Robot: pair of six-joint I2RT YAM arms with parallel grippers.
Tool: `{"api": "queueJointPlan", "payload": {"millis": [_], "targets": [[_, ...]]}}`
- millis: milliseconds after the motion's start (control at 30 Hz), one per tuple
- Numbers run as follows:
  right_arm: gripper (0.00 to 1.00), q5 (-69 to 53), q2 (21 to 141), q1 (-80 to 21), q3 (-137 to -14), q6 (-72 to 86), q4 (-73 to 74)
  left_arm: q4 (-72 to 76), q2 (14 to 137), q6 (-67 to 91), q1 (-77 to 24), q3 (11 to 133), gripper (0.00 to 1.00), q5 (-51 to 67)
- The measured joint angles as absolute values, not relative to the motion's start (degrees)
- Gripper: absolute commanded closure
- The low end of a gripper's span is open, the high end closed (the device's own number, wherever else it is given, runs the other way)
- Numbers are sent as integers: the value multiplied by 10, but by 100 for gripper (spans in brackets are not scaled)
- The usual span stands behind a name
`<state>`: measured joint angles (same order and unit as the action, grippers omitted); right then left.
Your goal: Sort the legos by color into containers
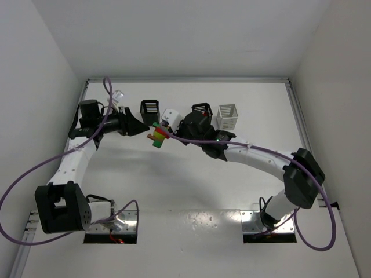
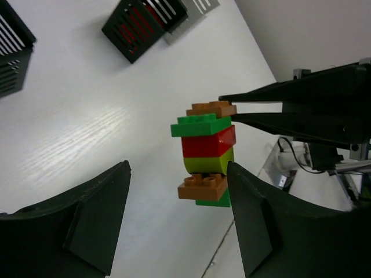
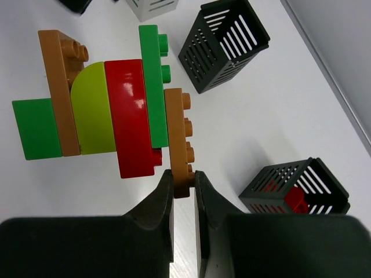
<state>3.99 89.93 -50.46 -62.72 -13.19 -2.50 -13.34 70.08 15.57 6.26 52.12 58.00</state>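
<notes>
The lego stack (image 3: 104,110) hangs in the air above the counter (image 3: 261,127), not in any bin. It is six bricks clicked together: green, orange-brown, yellow-green, red, green, orange-brown. The right gripper (image 3: 184,179) pinches the thin orange-brown plate (image 3: 177,139) at one end. The left gripper (image 2: 177,191) is spread wide around the other end. The bricks look light, hard and smooth, so they may slip. It seems best to grab the flat sides. A black bin (image 3: 269,174) below has a red brick (image 3: 295,200) inside.

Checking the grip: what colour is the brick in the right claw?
Orange-brown brick; clearest in right wrist view.
</notes>
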Motion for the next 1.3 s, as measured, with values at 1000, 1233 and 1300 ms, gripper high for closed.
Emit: {"api": "queueJointPlan", "payload": {"millis": [1000, 1233, 1300], "targets": [[100, 46, 901, -503, -630, -105, -43, -137, 724, 170, 10, 496, 52, 660], [100, 59, 901, -503, -630, -107, -46, -144, 724, 163, 7, 495, 64, 656], [100, 62, 901, -499, -630, -107, -52, -148, 724, 157, 7, 490, 65, 656]]}}
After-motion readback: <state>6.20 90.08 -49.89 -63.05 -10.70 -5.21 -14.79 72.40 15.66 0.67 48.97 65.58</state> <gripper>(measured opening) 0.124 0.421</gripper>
